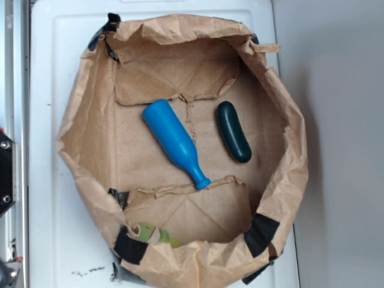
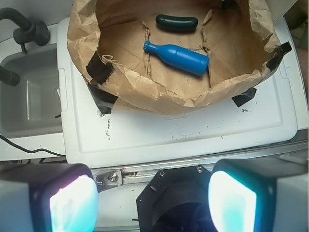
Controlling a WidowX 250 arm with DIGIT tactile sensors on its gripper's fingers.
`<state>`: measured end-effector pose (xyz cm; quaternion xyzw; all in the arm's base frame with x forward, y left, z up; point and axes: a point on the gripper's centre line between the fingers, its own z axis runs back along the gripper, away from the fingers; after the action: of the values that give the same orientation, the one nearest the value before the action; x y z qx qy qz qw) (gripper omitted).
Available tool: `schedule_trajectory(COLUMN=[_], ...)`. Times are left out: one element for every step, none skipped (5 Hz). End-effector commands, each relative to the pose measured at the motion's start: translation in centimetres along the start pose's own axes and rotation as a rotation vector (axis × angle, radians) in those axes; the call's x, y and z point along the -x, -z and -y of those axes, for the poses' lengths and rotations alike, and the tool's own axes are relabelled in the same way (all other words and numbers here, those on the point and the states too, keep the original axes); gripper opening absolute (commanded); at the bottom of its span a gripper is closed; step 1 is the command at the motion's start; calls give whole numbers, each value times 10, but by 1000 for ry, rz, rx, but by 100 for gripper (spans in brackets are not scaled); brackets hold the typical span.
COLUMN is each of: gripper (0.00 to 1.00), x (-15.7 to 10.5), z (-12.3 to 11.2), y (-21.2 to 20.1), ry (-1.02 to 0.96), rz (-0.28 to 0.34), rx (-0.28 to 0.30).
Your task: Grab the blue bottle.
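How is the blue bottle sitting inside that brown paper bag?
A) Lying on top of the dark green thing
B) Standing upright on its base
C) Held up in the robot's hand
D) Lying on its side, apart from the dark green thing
D: the blue bottle lies flat on the floor of the paper bag, with bare paper between it and the dark green capsule, and the hand is open, well outside the bag.

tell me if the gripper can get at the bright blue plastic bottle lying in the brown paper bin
Probably yes. The bright blue plastic bottle lies uncovered on the floor of the open-topped brown paper bin, apart from the dark teal capsule. The open gripper is outside, so it must clear the wall.
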<state>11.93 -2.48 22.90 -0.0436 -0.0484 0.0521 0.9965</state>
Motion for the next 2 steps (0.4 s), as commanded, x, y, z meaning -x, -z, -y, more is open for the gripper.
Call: schedule_trajectory(gripper=[100,100], x=[0,-39], z=[0,6], y=[0,6], ry=[0,-53], rz=[0,5], rx=[0,9])
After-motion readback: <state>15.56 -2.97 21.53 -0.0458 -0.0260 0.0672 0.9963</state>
